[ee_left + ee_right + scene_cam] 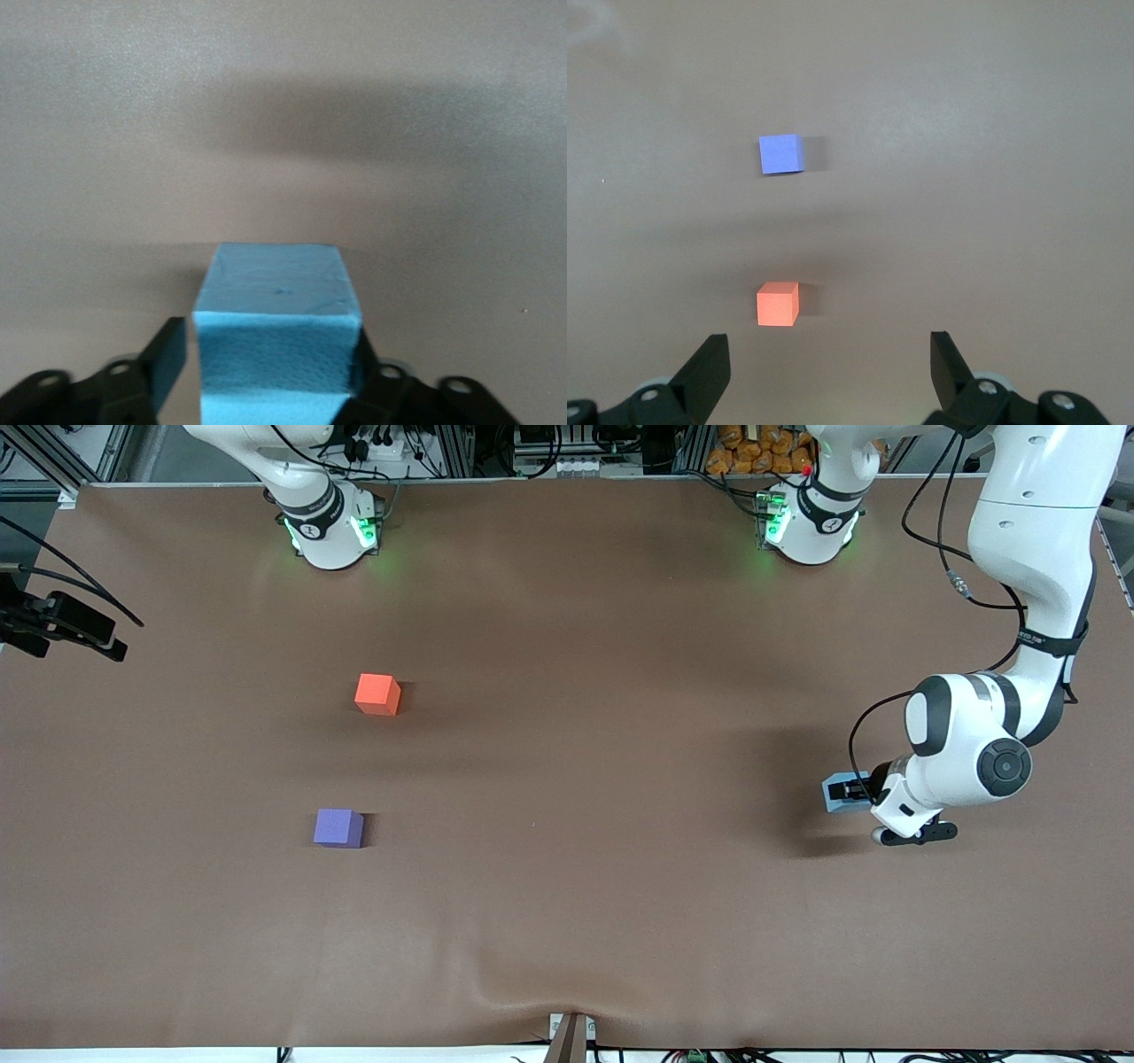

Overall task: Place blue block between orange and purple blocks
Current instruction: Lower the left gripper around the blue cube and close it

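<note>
A brown cloth covers the table [567, 921], with cabling and clutter along the edge where the arm bases stand. The right gripper [828, 367] hangs high with fingers spread wide, looking down on the orange block [377, 693] and the purple block [338, 827], which lies nearer the front camera. At the left arm's end, the left gripper [852, 790] is bent low, its fingers closing around the blue block [834, 792] on the cloth.

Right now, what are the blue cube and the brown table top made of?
The blue block looks like soft foam: matte, with a grainy, dimpled face. The table seems covered by a dull brown cloth or mat, since it wrinkles near the front edge. Both are guesses from looks alone.
</note>
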You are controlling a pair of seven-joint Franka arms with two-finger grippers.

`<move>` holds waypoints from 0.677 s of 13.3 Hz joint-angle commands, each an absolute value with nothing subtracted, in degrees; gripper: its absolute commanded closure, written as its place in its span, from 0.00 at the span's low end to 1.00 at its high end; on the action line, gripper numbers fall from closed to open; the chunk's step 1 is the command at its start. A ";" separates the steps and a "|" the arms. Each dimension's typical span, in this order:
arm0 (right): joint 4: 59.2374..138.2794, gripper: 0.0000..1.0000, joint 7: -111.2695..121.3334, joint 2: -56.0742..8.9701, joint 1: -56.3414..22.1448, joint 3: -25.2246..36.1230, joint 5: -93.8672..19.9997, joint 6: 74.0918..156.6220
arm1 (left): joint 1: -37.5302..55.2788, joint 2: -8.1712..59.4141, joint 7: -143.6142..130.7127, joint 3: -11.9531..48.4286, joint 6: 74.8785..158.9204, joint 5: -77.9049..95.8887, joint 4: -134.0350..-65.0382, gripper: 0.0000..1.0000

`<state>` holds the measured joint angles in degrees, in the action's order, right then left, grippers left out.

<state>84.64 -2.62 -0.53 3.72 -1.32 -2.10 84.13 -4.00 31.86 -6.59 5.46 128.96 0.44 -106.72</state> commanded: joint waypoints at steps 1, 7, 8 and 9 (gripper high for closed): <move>85.34 0.00 -1.76 0.44 5.10 -2.02 -3.25 83.94 | -4.31 29.88 -5.97 5.71 128.58 0.79 -108.28 1.00; 85.34 0.00 -1.76 0.44 5.10 -2.11 -3.16 83.94 | -3.61 26.54 -15.42 16.93 124.54 1.67 -105.31 1.00; 85.34 0.00 -1.67 0.44 5.10 -2.02 -3.25 83.94 | -2.99 26.80 -19.21 19.57 124.54 1.67 -104.34 1.00; 85.34 0.00 -1.76 0.44 5.10 -2.02 -3.25 83.94 | -1.16 27.85 -22.12 20.99 124.54 1.67 -102.67 1.00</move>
